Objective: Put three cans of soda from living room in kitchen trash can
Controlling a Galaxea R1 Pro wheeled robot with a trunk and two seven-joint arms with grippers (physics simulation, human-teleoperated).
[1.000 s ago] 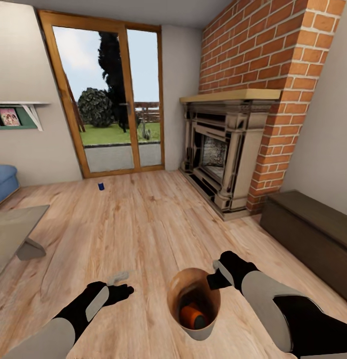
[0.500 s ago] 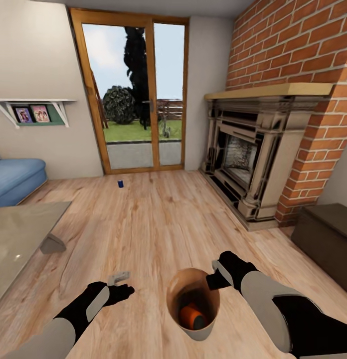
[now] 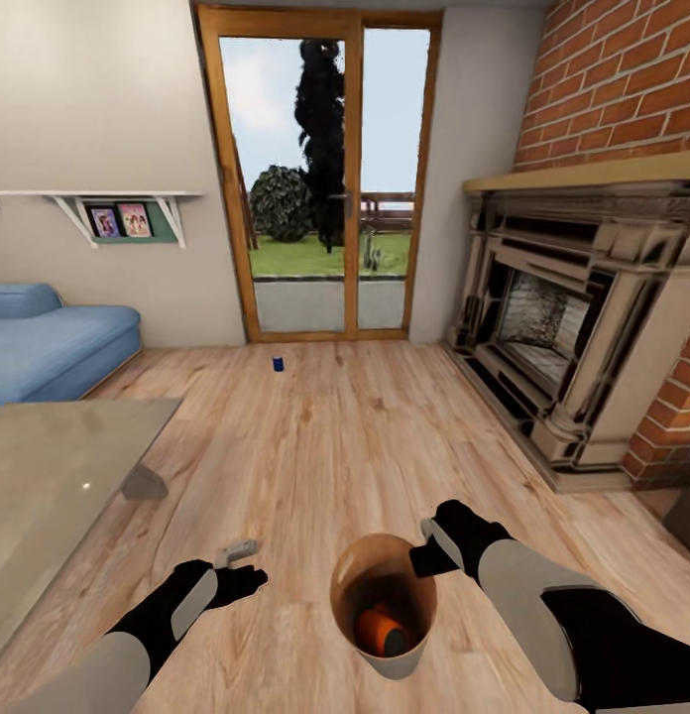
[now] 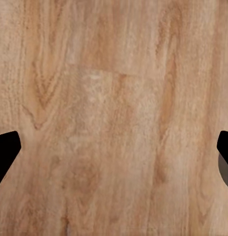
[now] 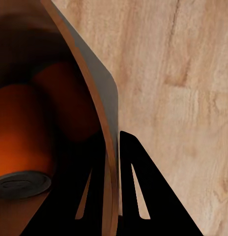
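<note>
Nearest the camera, the right gripper (image 3: 430,547) is clamped on the rim of the tash can (image 3: 409,659), one of its fingers (image 5: 143,191) outside the wall and the other inside, so the copper-brown bin hangs in the head view just in front of the robot above the light wood floor (image 3: 365,436). Down in the bin lie two orange cans (image 3: 382,627), which the right wrist view shows side by side, the nearer one with its dark grey end facing out (image 5: 23,184). To the left of the bin the left gripper (image 3: 241,560) hovers over the floor with its fingers (image 4: 6,150) spread wide apart and nothing between them; the left wrist view looks straight down on bare boards. Farther out at the left stands the glass coffee table, its tabletop (image 3: 48,476) bare on the part that shows. Beyond it a blue sofa (image 3: 57,337) sits against the left wall, under a white wall shelf (image 3: 117,203) that holds two small pictures. On the right rises the fireplace (image 3: 573,327) with its red-brick chimney breast. The dark blue can (image 3: 278,364) stands upright on the floor well away from the robot, near the foot of the glazed patio door (image 3: 320,178), through which a lawn and dark trees appear.
</note>
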